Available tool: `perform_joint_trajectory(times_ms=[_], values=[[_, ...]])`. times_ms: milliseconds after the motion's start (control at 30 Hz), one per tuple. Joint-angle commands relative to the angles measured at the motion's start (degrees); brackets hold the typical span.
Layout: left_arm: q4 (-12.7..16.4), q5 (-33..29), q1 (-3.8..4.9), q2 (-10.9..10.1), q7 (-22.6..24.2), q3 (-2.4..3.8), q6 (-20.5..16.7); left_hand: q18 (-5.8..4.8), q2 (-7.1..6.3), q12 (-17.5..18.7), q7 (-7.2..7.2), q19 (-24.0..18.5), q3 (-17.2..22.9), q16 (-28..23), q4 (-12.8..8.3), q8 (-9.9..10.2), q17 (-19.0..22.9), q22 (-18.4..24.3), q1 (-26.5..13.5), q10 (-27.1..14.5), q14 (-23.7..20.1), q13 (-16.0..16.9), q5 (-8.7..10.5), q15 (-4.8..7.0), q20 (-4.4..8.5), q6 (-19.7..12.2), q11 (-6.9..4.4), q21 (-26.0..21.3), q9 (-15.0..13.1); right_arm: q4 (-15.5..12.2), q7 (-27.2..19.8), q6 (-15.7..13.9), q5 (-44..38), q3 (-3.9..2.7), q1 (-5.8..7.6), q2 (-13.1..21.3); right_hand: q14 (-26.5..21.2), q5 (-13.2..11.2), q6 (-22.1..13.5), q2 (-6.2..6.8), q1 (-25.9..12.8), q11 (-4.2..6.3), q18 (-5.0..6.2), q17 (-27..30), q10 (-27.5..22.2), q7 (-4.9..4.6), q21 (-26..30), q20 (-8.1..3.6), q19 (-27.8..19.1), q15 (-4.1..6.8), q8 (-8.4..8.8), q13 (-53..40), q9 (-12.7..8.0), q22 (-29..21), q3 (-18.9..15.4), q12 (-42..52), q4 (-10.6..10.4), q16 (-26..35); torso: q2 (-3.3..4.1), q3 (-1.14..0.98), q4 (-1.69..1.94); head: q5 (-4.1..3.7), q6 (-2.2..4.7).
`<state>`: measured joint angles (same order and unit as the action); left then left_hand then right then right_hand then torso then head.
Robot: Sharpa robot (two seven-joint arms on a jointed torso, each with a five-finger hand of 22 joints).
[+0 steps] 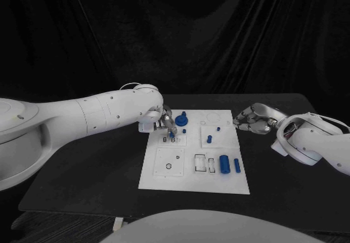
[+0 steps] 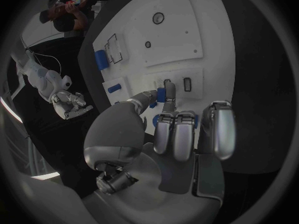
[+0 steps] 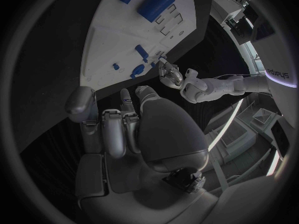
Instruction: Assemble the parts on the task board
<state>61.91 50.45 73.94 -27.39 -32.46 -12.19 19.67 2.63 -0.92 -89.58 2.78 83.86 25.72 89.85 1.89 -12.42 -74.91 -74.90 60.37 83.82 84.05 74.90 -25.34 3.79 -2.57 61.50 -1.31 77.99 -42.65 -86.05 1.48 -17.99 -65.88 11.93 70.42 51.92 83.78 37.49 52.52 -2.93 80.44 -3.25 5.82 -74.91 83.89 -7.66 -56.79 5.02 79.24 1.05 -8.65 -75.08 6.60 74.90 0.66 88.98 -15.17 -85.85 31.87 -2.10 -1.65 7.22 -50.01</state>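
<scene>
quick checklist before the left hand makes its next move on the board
1. Left hand is over the task board: ok, above its far left part.
2. Left hand has a part: cannot tell; a small blue piece sits at its fingertips, but the grip is unclear.
3. Right hand is off the board: ok, just past its right edge, fingers curled, nothing in it.
4. Large blue cylinder is out of the way: ok, near right.
5. Target slot is visible: cannot tell.

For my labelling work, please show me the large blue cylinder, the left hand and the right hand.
large blue cylinder (image 1: 224, 165), head view, middle of its side.
left hand (image 1: 165, 123), head view, its fingers.
right hand (image 1: 253, 118), head view, its knuckles.
</scene>
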Motion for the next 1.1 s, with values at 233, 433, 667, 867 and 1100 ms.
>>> perform_joint_trajectory(times_ms=[233,433,667,867,1100], values=[[1.6,-0.6,-0.23,-0.8,-0.3,0.05,-0.2,0.13,0.94,0.0,-0.11,0.0,3.1,0.2,-2.6,-0.1,-15.1,-11.4,-0.1,5.9,6.0,14.8,0.12,0.45,0.36,-0.5,-0.21,-0.1,-0.1,0.1,0.9,0.4,-0.3,-0.04,-0.22,0.0,4.4,0.3,0.3,-0.15,0.6,0.23,0.56,-9.6,4.3,-0.08,0.3,-0.1,-0.4,0.04,-0.02,-12.9,-0.1,6.6,0.3,-0.2,-0.1,0.4,-0.03,-0.01,0.01,0.12,0.01],[3.4,-0.6,-0.33,-2.0,-0.5,0.04,-2.7,0.09,1.06,-0.2,-0.07,0.1,3.1,0.2,-2.5,-0.2,-15.1,-11.5,-0.5,6.0,6.0,15.0,-0.02,0.43,0.34,-0.5,-0.18,0.1,-0.2,0.1,0.9,0.5,-0.3,-0.04,-0.24,0.1,4.4,0.3,0.3,-0.15,0.6,0.23,0.56,-9.6,4.3,-0.08,0.3,-0.1,-0.4,0.04,-0.02,-12.9,-0.1,6.6,0.3,-0.2,-0.1,0.4,-0.05,-0.02,0.01,0.15,0.01],[5.1,-0.6,-0.39,-3.1,-0.6,0.03,-4.7,0.05,1.21,-0.4,-0.13,0.2,3.2,0.2,-2.5,-0.3,-15.1,-11.6,-0.8,6.2,6.0,15.1,-0.28,0.45,0.35,-0.2,-0.22,0.3,-0.4,0.2,0.9,0.6,-0.3,-0.04,-0.26,0.1,4.4,0.3,0.3,-0.15,0.6,0.23,0.56,-9.6,4.3,-0.08,0.3,-0.1,-0.4,0.04,-0.02,-12.9,-0.1,6.6,0.3,-0.2,-0.1,0.4,-0.05,-0.03,0.03,0.17,0.01],[5.2,-0.6,-0.5,-3.2,-0.7,0.03,-5.2,0.04,1.27,-0.4,-0.16,0.2,3.2,0.2,-2.5,-0.4,-15.1,-11.6,-0.9,6.2,6.0,15.1,-0.33,0.46,0.36,-0.2,-0.24,0.3,-0.5,0.2,1.0,0.6,-0.3,-0.04,-0.27,0.0,4.3,0.3,0.3,-0.09,0.7,0.2,0.58,-9.5,4.2,-0.12,0.4,-0.08,-0.5,0.02,0.0,-12.9,-0.1,6.5,0.5,-0.2,0.0,0.4,-0.04,-0.01,0.02,0.2,0.01],[4.8,-2.4,-0.72,-3.0,-0.8,0.02,-4.9,0.1,1.69,-0.3,-0.16,0.1,3.4,0.2,-2.2,-0.4,-15.1,-11.5,-1.4,6.1,6.0,15.0,-0.35,0.5,0.38,-0.1,-0.28,0.1,-0.6,0.2,1.0,0.6,-0.3,-0.03,-0.27,0.1,4.3,0.3,0.3,-0.09,0.7,0.2,0.58,-9.5,4.2,-0.12,0.4,-0.08,-0.5,0.02,0.0,-12.9,-0.1,6.5,0.5,-0.2,0.0,0.4,-0.06,-0.03,0.0,0.11,0.01]])
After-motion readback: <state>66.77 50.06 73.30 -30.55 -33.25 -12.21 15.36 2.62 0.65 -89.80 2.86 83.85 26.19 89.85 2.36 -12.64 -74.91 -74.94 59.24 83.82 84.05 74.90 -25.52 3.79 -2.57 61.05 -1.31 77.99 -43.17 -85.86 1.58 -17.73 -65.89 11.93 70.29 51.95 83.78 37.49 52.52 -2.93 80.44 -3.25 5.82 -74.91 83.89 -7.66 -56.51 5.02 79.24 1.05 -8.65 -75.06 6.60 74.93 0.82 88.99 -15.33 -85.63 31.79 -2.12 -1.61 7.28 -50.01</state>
